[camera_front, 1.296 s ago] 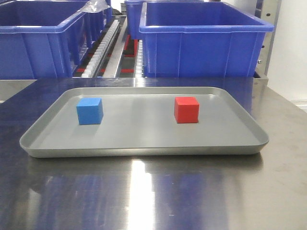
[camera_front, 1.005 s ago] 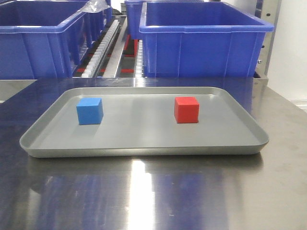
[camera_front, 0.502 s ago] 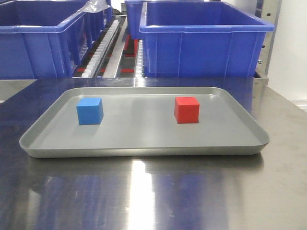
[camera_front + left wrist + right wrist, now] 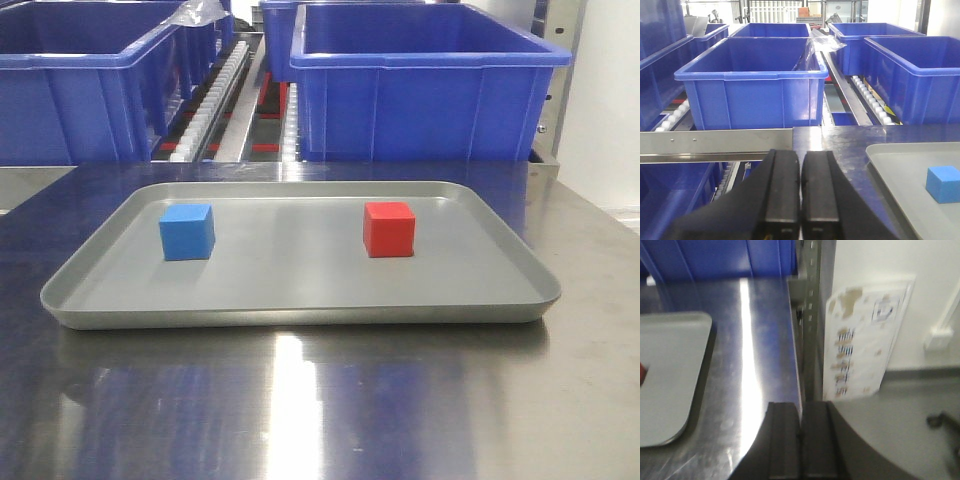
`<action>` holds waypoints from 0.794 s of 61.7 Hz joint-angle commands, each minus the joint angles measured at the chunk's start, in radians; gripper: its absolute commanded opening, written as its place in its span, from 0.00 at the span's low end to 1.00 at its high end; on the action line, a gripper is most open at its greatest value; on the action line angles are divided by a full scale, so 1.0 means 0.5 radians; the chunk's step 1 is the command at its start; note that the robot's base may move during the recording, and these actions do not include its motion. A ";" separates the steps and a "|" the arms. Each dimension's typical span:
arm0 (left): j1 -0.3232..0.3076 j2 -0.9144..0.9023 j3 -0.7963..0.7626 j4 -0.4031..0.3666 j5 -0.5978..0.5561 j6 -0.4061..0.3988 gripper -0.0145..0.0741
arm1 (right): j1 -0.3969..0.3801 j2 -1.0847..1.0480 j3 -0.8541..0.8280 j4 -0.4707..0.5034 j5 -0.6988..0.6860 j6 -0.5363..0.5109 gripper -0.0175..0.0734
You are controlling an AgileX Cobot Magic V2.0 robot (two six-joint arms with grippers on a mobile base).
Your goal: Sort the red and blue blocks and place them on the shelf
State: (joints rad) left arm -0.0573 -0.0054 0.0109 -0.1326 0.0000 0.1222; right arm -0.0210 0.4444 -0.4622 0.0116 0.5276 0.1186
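Steel worktop [image 4: 300, 420] in front, shelf [image 4: 232, 100] with roller tracks behind it, carrying big blue bins [image 4: 425, 95]. Grey tray [image 4: 300, 312] on worktop. Blue block [image 4: 187, 231] on its left half, red block [image 4: 389, 229] on its right half, well apart; both cubes, no long axis. Left gripper [image 4: 801, 195]: jaws pressed together, empty; blue block ahead and to its right, so left arm nearer it. Right gripper [image 4: 801, 450]: jaws together, empty, at worktop's right edge; red block off to its left. Nothing picked yet.

Grey tray [image 4: 290, 275] — shallow, on reflective steel tabletop [image 4: 400, 400]. Blue bins [image 4: 425, 105] — large, open-topped, behind it. Stained printed sheet [image 4: 867, 335] on white wall [image 4: 875, 260].
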 commanded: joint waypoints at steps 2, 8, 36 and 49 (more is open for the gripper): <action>0.000 -0.039 0.049 -0.005 -0.163 -0.018 0.30 | -0.002 0.225 -0.189 0.164 0.007 -0.004 0.25; 0.000 -0.039 0.049 -0.005 -0.163 -0.018 0.30 | 0.023 0.447 -0.321 0.393 0.139 -0.004 0.25; 0.000 -0.039 0.049 -0.005 -0.163 -0.018 0.30 | 0.541 1.484 -1.075 0.137 0.752 0.234 0.26; 0.000 -0.039 0.049 -0.005 -0.163 -0.018 0.30 | 0.770 1.963 -1.472 -0.023 0.933 0.445 0.53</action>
State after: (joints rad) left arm -0.0573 -0.0054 0.0109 -0.1326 0.0000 0.1222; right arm 0.3242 1.3700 -1.0963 0.0278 0.9837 0.3146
